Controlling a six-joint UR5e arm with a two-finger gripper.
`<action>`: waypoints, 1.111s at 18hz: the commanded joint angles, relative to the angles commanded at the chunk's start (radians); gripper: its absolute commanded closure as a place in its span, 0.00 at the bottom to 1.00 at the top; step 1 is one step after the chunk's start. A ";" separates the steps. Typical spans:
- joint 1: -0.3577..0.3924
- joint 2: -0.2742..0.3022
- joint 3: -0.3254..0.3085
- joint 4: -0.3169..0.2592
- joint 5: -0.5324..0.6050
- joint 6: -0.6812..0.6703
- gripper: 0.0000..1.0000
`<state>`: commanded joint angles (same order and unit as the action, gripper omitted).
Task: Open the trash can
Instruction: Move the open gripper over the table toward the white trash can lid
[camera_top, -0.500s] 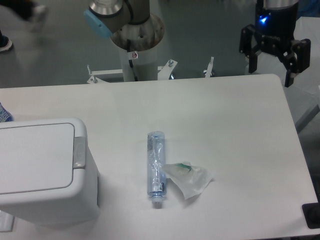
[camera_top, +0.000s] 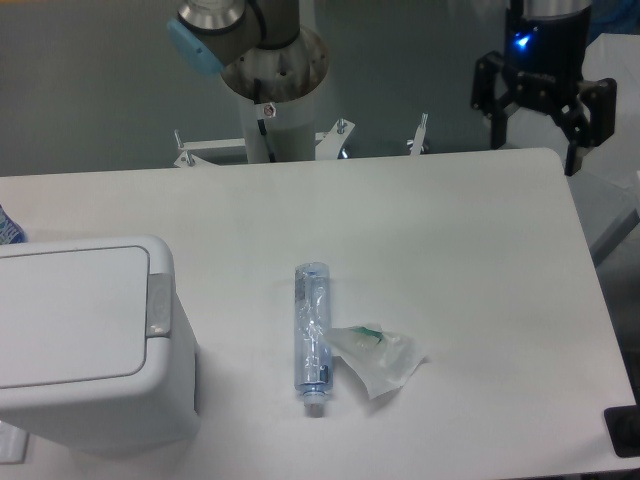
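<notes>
The white boxy trash can (camera_top: 90, 340) stands at the table's front left corner. Its flat lid (camera_top: 70, 312) is shut. The grey push-button strip (camera_top: 158, 304) sits on the rim at the lid's right edge. My gripper (camera_top: 536, 152) hangs above the table's far right corner, far from the can. Its black fingers (camera_top: 498, 125) are spread apart and hold nothing.
A clear plastic bottle (camera_top: 312, 336) lies on its side in the middle of the white table (camera_top: 440, 230). A crumpled clear wrapper (camera_top: 380, 358) lies just right of it. The arm's base (camera_top: 272, 75) stands behind the table's far edge. A black object (camera_top: 625, 430) sits at the front right corner.
The gripper has hardly moved. The person's foot at the top left has left the view. The can, bottle and wrapper have not moved.
</notes>
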<state>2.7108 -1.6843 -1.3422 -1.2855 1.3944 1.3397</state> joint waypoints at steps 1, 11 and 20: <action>-0.023 -0.002 0.000 0.000 0.000 -0.051 0.00; -0.287 -0.058 -0.009 0.225 -0.006 -0.845 0.00; -0.393 -0.069 -0.043 0.233 -0.011 -1.318 0.00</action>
<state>2.3179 -1.7533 -1.3851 -1.0523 1.3837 0.0217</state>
